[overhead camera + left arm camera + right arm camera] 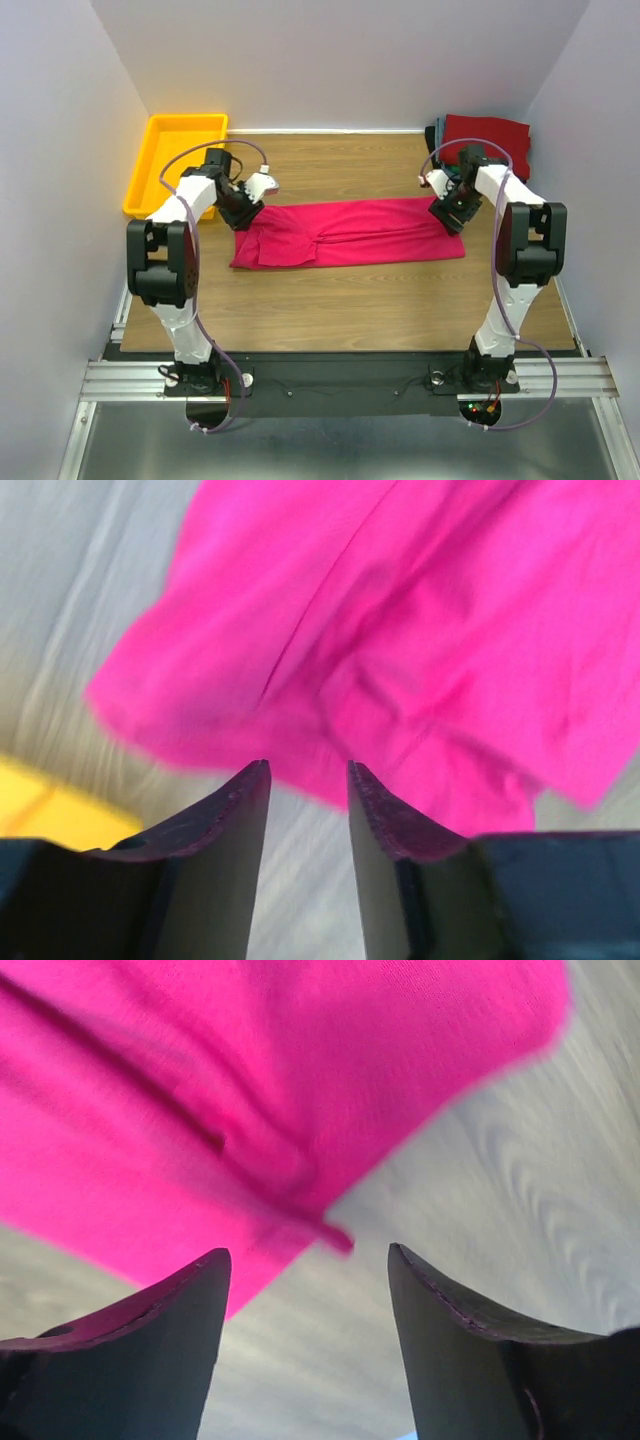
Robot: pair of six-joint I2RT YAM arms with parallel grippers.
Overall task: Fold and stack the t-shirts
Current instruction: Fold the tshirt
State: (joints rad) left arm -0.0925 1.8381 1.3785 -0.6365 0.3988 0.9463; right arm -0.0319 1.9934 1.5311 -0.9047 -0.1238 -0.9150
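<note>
The bench carries a crimson t-shirt, laid flat in a long folded band that spans from the left fingers to the right fingers. A yellow tray sits beyond and outboard of the left fingers. Folded t-shirts are stacked just beyond the right fingers. Both sets of fingers stand apart and grip nothing, with the shirt edge just ahead of each. The left gap is narrow and the right gap is wider.

Crimson t-shirt lies stretched across wooden table.
</note>
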